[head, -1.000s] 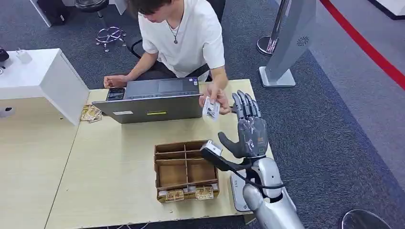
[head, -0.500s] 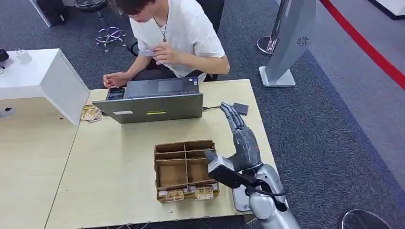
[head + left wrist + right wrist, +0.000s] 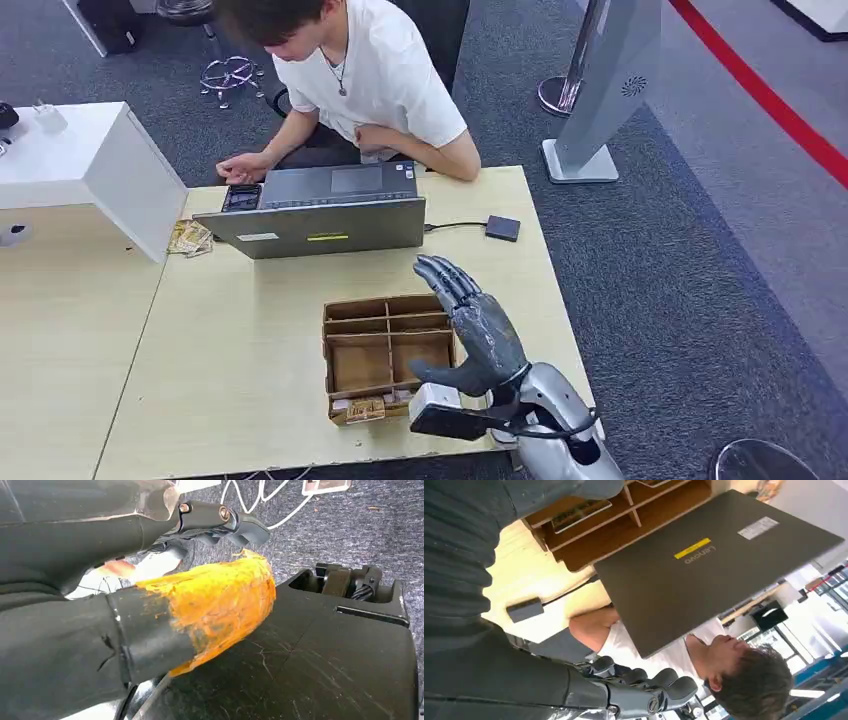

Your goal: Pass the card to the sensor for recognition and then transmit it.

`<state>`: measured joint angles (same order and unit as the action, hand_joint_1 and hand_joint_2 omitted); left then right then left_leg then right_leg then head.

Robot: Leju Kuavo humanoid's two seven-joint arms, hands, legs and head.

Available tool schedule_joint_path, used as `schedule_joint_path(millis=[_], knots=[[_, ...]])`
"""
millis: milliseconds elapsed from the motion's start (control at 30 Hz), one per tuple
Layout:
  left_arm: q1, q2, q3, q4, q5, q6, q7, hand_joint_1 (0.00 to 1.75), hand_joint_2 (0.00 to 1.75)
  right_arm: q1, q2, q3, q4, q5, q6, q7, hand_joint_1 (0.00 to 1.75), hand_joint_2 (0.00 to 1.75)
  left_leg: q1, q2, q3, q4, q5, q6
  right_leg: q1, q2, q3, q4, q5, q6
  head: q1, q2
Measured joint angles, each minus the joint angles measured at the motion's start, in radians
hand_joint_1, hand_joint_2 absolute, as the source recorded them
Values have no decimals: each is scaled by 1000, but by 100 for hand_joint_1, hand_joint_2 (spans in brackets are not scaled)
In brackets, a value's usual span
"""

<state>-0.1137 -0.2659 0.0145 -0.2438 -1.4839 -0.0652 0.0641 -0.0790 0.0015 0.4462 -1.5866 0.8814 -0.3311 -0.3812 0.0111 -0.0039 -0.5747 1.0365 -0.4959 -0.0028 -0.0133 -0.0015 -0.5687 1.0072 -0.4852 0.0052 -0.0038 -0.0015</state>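
Observation:
My right hand (image 3: 470,335) hovers open and holds nothing, above the right end of the brown cardboard tray (image 3: 352,312); its dark fingers (image 3: 644,687) are stretched out. Printed cards (image 3: 365,408) lie in the tray's front compartment. A small dark box (image 3: 502,228) on a cable lies on the table behind my hand, next to the grey laptop (image 3: 320,225). The person (image 3: 375,70) across the table keeps one hand (image 3: 372,138) at the chest; I cannot make out a card in it. My left hand (image 3: 150,625) hangs over the floor holding nothing.
The wooden table's (image 3: 250,400) right edge is close to my right arm. A white cabinet (image 3: 90,165) stands at the left and a grey stand (image 3: 600,100) on the carpet at the back right. More cards (image 3: 190,238) lie left of the laptop.
The person took the card from in front of my right hand and drew it back to the chest. My right hand came back and down, to above the tray.

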Motion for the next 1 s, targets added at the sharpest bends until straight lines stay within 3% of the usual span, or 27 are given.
schedule_joint_path(millis=[467,800,1000], knots=[[0,0,-15,0,-8,-7,2,0,0,-23,-16,103,94,185,-95,124,0,175,0,0,0,0,0,0,0,0,0,0,0,0,0,0],[0,0,-18,0,-9,-8,2,0,0,-40,-25,133,131,255,-124,175,0,175,0,0,0,0,0,0,0,0,0,0,0,0,0,0],[0,0,-23,0,-9,-10,2,0,0,-55,-27,139,151,295,-142,203,9,175,0,0,0,0,0,0,0,0,0,0,0,0,0,0]])
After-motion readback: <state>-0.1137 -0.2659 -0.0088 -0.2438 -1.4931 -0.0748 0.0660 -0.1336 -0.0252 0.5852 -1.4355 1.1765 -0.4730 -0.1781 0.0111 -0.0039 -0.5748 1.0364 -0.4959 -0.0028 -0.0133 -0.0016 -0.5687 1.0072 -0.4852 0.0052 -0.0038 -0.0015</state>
